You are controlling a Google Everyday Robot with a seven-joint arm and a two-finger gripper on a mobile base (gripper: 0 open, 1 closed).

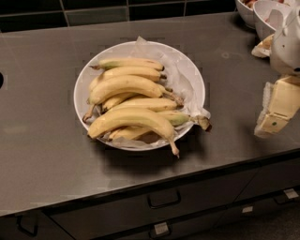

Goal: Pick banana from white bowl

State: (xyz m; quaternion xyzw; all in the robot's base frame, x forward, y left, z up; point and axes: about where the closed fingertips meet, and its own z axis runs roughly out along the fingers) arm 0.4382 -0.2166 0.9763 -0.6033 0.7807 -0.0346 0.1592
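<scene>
The white bowl [190, 70] is a wide, shallow dish lined with crinkled white paper, standing mid-counter. Several bananas lie piled in it. The banana [133, 119] is the plump, evenly yellow one at the front of the pile, its long thin brown-tipped stem pointing down right over the rim. Slimmer green-tipped bananas lie behind it. My gripper [274, 117] hangs at the right edge of the view, well to the right of the bowl, above the counter and touching nothing.
The dark grey counter [42, 140] has a front edge with drawers [164, 199] below. Smaller white bowls [262, 14] stand at the back right corner. A dark tiled wall [93, 14] runs behind.
</scene>
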